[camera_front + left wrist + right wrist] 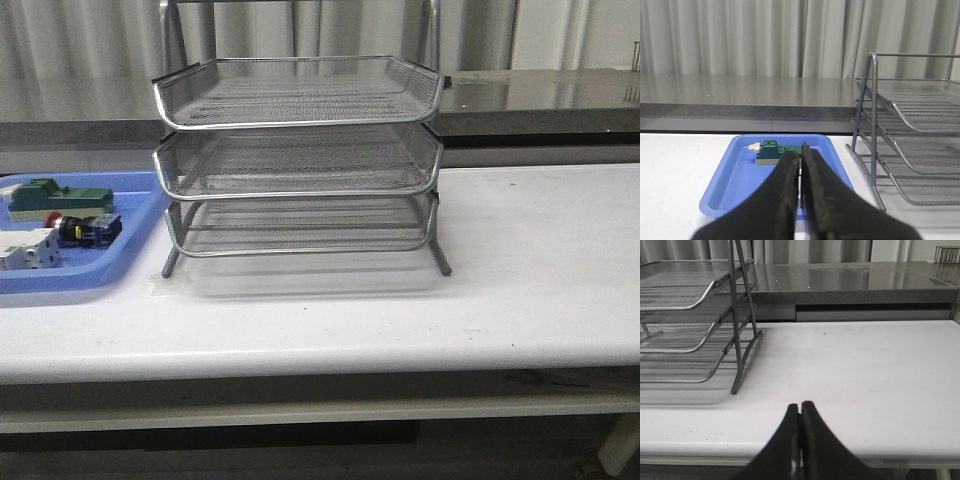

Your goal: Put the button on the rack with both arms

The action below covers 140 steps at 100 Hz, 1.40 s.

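Front view: a three-tier silver wire-mesh rack with a metal frame stands on the white table, all three tiers holding nothing. Just beside the rack, on its left-arm side, lies a flat blue plastic tray. In that tray rests the small push-button switch with a red cap and a black body showing yellow and blue bits, lying on its side. A green block sits behind the button, farther from the robot, and a white breaker-like block sits in front of it, nearer the robot. Neither arm shows in this view.

The left wrist view shows the left gripper with its black fingers pressed together, holding nothing, hovering near the blue tray with the green block beyond its tips and the rack off to one side. In the right wrist view the right gripper is likewise closed tight and empty, over bare table well apart from the rack.
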### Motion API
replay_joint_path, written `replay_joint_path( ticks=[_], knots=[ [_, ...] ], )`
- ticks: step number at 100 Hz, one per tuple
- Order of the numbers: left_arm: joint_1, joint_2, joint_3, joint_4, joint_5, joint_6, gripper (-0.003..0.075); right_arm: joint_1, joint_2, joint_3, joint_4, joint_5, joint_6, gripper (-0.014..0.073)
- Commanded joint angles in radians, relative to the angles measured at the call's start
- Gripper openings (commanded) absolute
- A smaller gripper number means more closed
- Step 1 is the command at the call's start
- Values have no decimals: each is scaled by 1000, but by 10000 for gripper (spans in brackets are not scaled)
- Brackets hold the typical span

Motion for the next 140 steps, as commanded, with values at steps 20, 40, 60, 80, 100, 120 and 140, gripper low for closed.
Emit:
replay_joint_path(
  ticks=[20, 40, 60, 80, 100, 120, 140],
  knots=[
    [2, -32, 46, -8, -78, -10, 4, -7, -19, -16, -1, -85, -4, -67],
    [2, -32, 46, -8, -78, -10, 4, -7, -19, -16, -1, -85, -4, -67],
    [2, -32, 46, -8, -78, -10, 4, -7, -19, -16, -1, -87, -4, -67],
    [2, -32, 46, -8, -78, -10, 4, -7, -19, -16, -1, -100, -4, -67],
    [2, -32, 46, -8, -78, -10, 4, -7, -19, -36, -1, -137, -4, -67],
    [2, -32, 46, -8, -78, -10, 4, -7, 38, -127, 4, -117, -4, -67],
    [2, -32, 46, -8, -78, -10, 4, -7, 209, -308, 4, 28, -4, -67]
  ],
)
